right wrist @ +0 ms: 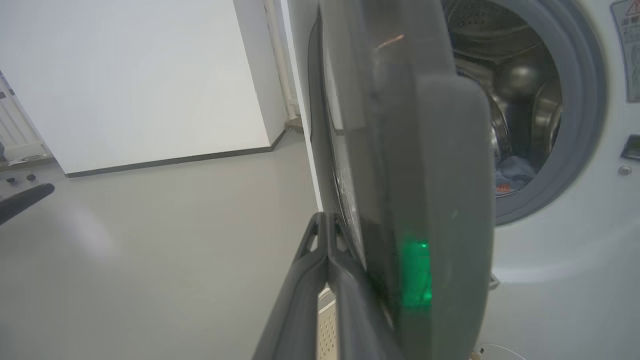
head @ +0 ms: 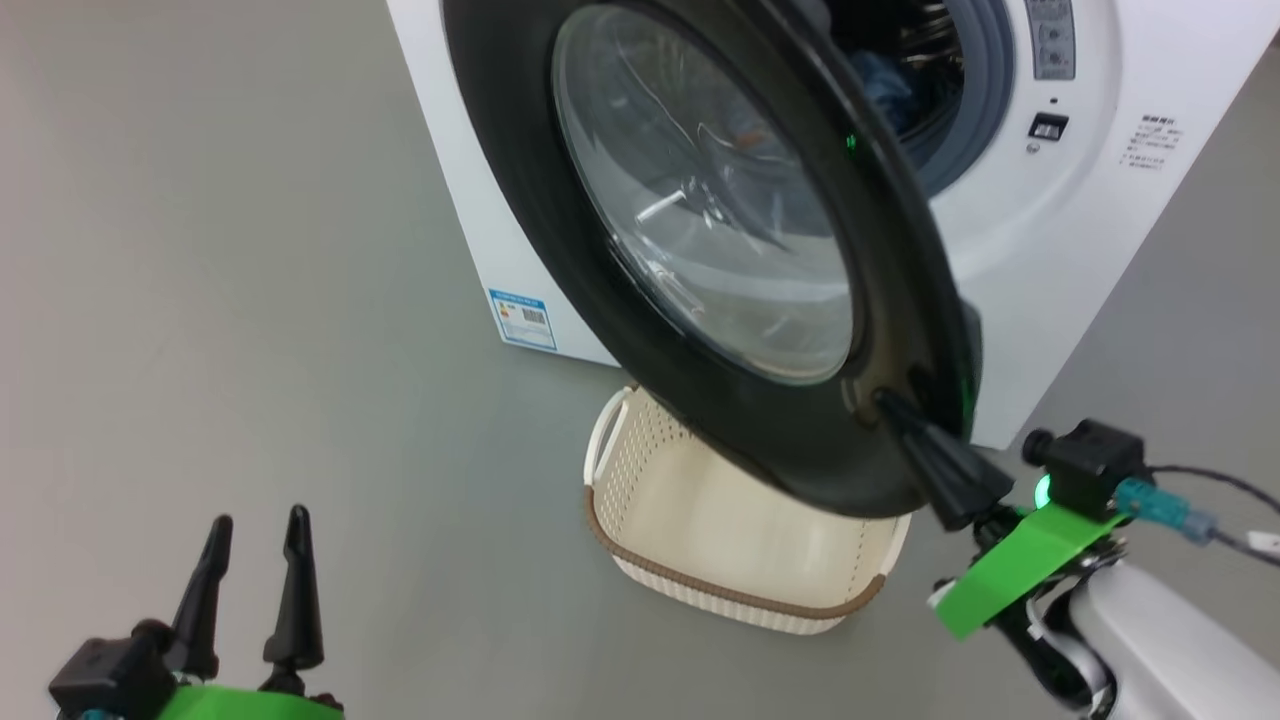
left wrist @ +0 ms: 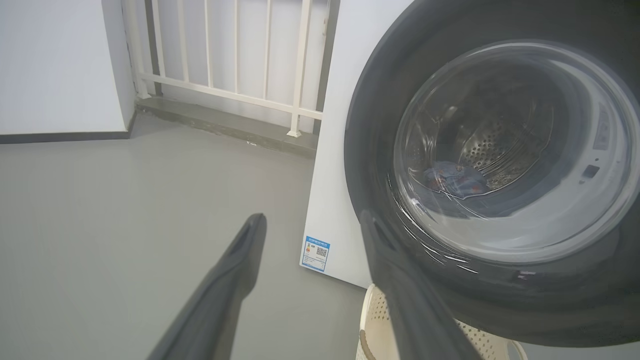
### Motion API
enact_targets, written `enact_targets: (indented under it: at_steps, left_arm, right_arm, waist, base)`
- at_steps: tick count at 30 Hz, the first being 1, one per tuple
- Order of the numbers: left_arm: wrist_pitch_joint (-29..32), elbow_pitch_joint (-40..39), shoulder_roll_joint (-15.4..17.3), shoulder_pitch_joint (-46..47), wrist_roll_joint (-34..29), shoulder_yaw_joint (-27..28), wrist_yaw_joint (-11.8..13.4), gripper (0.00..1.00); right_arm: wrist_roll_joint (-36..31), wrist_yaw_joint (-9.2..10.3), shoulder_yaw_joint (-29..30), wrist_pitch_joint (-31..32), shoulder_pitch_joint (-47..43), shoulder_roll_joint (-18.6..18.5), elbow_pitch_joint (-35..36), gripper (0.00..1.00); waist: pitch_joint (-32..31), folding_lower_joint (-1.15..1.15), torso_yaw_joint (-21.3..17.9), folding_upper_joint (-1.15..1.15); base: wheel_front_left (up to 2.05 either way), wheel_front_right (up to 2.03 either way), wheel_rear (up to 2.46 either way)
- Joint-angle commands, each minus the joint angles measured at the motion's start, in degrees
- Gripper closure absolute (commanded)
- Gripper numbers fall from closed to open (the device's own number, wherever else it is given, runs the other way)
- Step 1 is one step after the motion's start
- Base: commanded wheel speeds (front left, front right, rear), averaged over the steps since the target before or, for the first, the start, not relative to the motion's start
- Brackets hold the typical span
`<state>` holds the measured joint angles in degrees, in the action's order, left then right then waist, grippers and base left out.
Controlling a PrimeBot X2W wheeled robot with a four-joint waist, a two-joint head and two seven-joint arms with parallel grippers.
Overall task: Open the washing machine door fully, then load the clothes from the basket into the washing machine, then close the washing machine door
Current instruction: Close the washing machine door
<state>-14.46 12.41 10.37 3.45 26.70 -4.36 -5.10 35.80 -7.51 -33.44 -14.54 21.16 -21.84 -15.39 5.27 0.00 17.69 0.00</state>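
The washing machine (head: 1050, 250) stands at the top of the head view. Its door (head: 505, 150), a black ring around bulging glass, stands partly open over the basket (head: 720, 605). I see no clothes in the visible part of the basket. Blue clothes (head: 885, 90) lie in the drum, seen through the glass (left wrist: 455, 180) and past the grey gasket (right wrist: 515, 172). My right gripper (head: 885, 402) is shut, its tips against the outer face of the door's lower rim (right wrist: 327, 220). My left gripper (head: 255, 525) hangs open at the lower left, apart from the door (left wrist: 312, 220).
Grey floor spreads to the left of the machine. A white railing (left wrist: 225, 90) and a white wall (right wrist: 150, 85) stand behind. A blue label (left wrist: 315, 253) marks the machine's front. A cable (head: 1200, 480) trails from my right wrist.
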Motion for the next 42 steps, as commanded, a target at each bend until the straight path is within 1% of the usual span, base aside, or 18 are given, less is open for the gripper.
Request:
enact_targets:
  at_steps: [1,8,13,23,37,42]
  left_arm:
    - [-0.45,-1.49,0.92,2.89,0.56,1.78,-0.36,0.00]
    - [-0.50,-1.90,0.91,5.66,0.22,1.73,-0.78,0.00]
    - [-0.52,-2.12,0.90,7.51,0.12,1.49,-1.08,0.00]
    - [-0.53,-2.54,0.02,10.53,-0.01,2.54,-1.58,0.00]
    - [-0.53,-2.99,-0.80,13.17,-0.42,3.12,-2.13,0.00]
    - [-0.53,-2.66,-1.42,13.90,-0.70,2.90,-2.24,0.00]
  right_arm:
    - [-0.25,0.02,0.75,-0.46,1.96,-1.15,0.58,1.00]
    - [-1.13,0.02,5.69,-0.46,6.26,-2.59,-1.38,1.00]
    - [-1.54,0.02,7.28,-0.46,10.63,-5.05,-2.78,1.00]
    - [-1.50,0.02,8.03,-0.46,19.43,-9.18,-4.02,1.00]
    - [-2.27,0.02,9.95,-0.46,29.23,-13.26,-6.07,1.00]
    - [-1.83,0.02,10.43,-0.46,33.06,-14.46,-8.02,1.00]
  waist:
    - [1.83,0.00,-0.50,0.00]
    - [7.15,0.00,-1.08,0.00]
    - [10.92,0.00,-1.40,0.00]
    - [17.12,0.00,-0.71,0.00]
    - [22.46,0.00,0.71,0.00]
    - [23.66,0.00,0.96,0.00]
  base:
    - [0.00,0.00,0.00]
    - [0.00,0.00,0.00]
    - [0.00,0.00,0.00]
    - [0.00,0.00,0.00]
    - [0.00,0.00,0.00]
    - [0.00,0.00,0.00]
